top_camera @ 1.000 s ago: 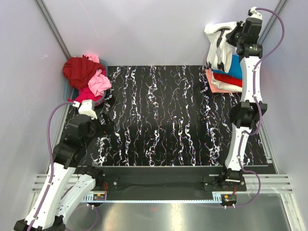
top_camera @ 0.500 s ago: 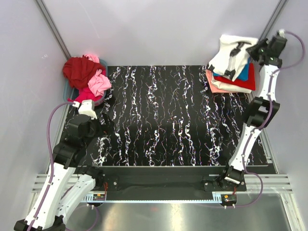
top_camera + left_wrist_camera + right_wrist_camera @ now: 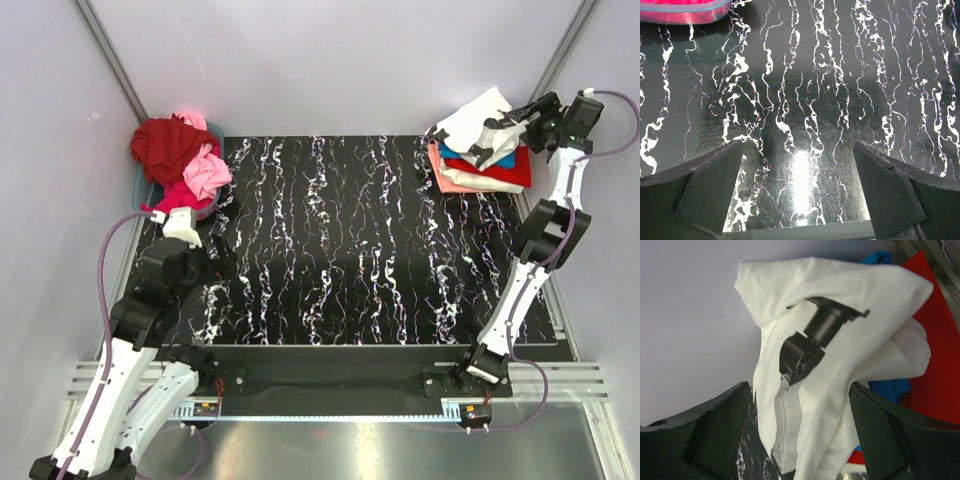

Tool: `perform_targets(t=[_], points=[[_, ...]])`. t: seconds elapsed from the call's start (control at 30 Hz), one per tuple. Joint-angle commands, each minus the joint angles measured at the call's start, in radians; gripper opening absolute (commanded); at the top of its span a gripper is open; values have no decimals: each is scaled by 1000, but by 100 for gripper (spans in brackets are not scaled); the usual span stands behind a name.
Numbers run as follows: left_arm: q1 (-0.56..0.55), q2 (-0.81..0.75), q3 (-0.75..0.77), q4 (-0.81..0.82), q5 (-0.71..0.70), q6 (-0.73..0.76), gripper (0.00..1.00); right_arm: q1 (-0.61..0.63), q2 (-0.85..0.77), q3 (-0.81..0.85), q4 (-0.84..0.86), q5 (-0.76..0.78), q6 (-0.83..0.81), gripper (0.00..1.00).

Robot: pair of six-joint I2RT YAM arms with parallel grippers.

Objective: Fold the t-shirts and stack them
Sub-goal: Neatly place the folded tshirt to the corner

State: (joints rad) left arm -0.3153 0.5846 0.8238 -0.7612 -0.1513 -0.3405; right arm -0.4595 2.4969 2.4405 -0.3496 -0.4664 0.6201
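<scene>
Table: The table (image 3: 350, 250) is black with white wiggly lines. It is shiny, and light bounces off it.
Room: Pale grey walls (image 3: 330, 60) stand on three sides. A metal rail (image 3: 330, 385) runs along the near edge, where both arms are fixed.
Messy pile: At the far left corner, a bin (image 3: 139, 188) with a blue rim holds a dark red shirt (image 3: 165, 145), a pink shirt (image 3: 207, 172) and a magenta shirt (image 3: 172, 194). They are all bunched up.
Stack: At the far right corner, a salmon shirt (image 3: 465, 180) lies lowest. A red shirt (image 3: 503, 160) and a blue shirt (image 3: 455, 152) lie over it. A white shirt (image 3: 470, 118) with black print sits on top, crumpled and not flat.
Left gripper: The left gripper (image 3: 797, 150) hangs high over bare table near the bin. Its fingers are far apart, with nothing between them.
Right gripper: The right gripper (image 3: 799, 390) points at the stack from the right side. Its fingers are far apart. The white shirt is in front of them and is not squeezed.
Only the top view shows: Both piles at once, the whole table and the bent arms.
Only the left wrist view shows: The bright glare on the table up close, and just the edge of the bin in its top left corner.
Only the right wrist view shows: The black print up close and the folds in the white cloth. Blue and red cloth peek out on the right.
</scene>
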Motion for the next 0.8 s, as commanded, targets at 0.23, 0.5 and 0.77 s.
perform_targets(t=[0.23, 0.5, 0.77], points=[[4, -29, 0, 43, -11, 6, 99, -56, -300, -320, -160, 245, 75, 88], [7, -34, 1, 43, -7, 8, 99, 18, -471, -638, 23, 264, 156, 87], [8, -46, -3, 46, -5, 11, 99, 107, -432, -606, 53, 232, 167, 86]])
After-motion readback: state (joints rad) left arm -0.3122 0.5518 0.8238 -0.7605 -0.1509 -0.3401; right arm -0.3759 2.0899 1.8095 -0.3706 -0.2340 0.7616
